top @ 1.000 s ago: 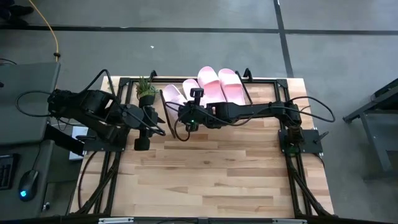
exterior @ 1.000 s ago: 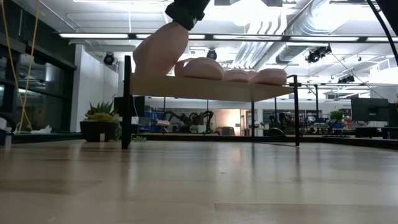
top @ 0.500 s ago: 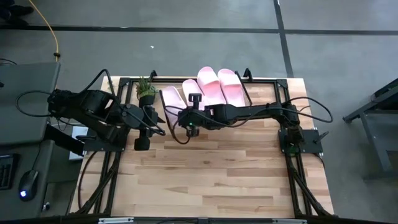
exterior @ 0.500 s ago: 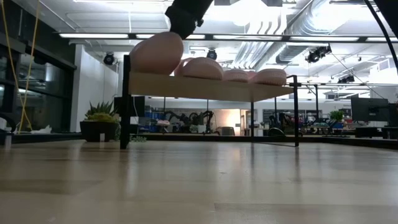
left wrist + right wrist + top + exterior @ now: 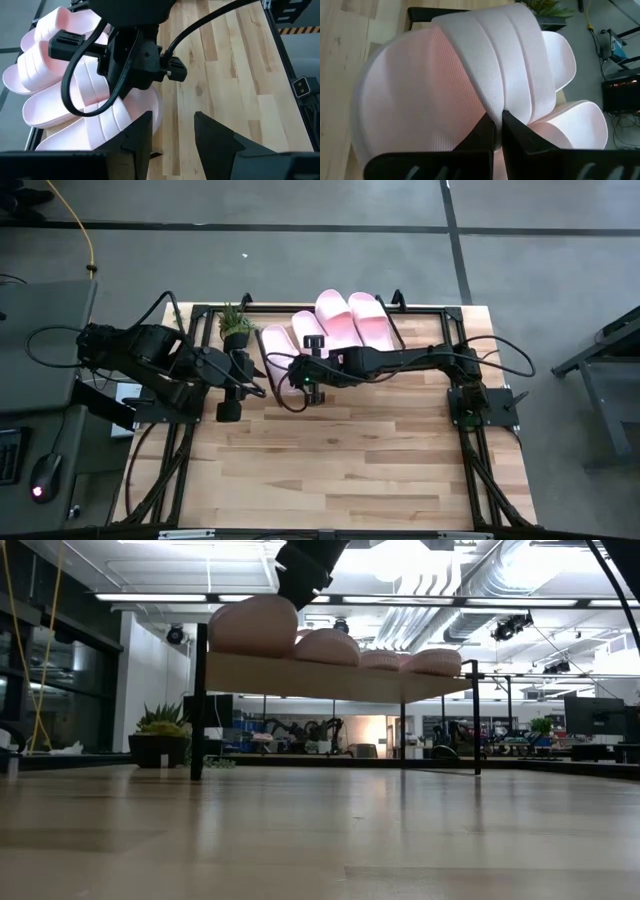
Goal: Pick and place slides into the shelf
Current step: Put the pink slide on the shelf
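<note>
Grey concrete floor (image 5: 300, 270), potted plant (image 5: 160, 735), ceiling strip lights (image 5: 180, 597), exposed ducts (image 5: 470, 585)

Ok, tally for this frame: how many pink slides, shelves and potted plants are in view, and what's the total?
Pink slides: 4, side by side on the shelf
Shelf: 1
Potted plant: 1
Total: 6
The right gripper is pinching the strap of the slide at the plant end; the left gripper waits open nearby.

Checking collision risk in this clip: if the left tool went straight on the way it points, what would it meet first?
Probably the right arm's wrist, which fills the line ahead of the open left tool; the pink slides lie behind it. Depth is uncertain.
</note>
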Robot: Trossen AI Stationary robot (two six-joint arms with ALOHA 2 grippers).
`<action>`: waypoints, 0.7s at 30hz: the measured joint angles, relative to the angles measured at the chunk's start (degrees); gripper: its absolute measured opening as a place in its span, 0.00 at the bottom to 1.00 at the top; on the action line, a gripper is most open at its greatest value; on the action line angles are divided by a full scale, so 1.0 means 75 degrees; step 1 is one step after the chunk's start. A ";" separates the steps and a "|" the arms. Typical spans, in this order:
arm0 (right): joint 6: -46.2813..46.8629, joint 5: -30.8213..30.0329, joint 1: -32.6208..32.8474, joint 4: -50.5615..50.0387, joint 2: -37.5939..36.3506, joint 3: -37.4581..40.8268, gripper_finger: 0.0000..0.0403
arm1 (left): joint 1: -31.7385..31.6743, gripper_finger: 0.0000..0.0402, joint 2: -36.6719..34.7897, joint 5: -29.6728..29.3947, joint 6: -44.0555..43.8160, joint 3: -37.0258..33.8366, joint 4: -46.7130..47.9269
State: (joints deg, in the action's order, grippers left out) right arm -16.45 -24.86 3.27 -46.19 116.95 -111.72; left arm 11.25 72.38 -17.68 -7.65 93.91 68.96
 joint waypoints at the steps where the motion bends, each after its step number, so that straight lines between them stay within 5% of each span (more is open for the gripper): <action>1: -0.0003 0.0003 -0.0013 -0.0010 0.0000 0.0002 0.00 | 0.0000 0.32 0.0000 -0.0002 -0.0014 0.0000 -0.0002; 14: -0.0012 0.0247 -0.0563 -0.0135 -0.0006 0.0003 0.00 | 0.0000 0.32 0.0000 0.0074 -0.0028 0.0000 0.0000; 21: -0.0021 0.1195 -0.0799 -0.0182 -0.0006 0.0003 0.00 | 0.0000 0.32 0.0000 0.0077 -0.0025 0.0000 -0.0001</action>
State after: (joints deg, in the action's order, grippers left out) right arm -16.60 -15.89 -2.72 -47.55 116.90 -111.70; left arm 11.25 72.38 -17.10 -7.84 93.91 68.96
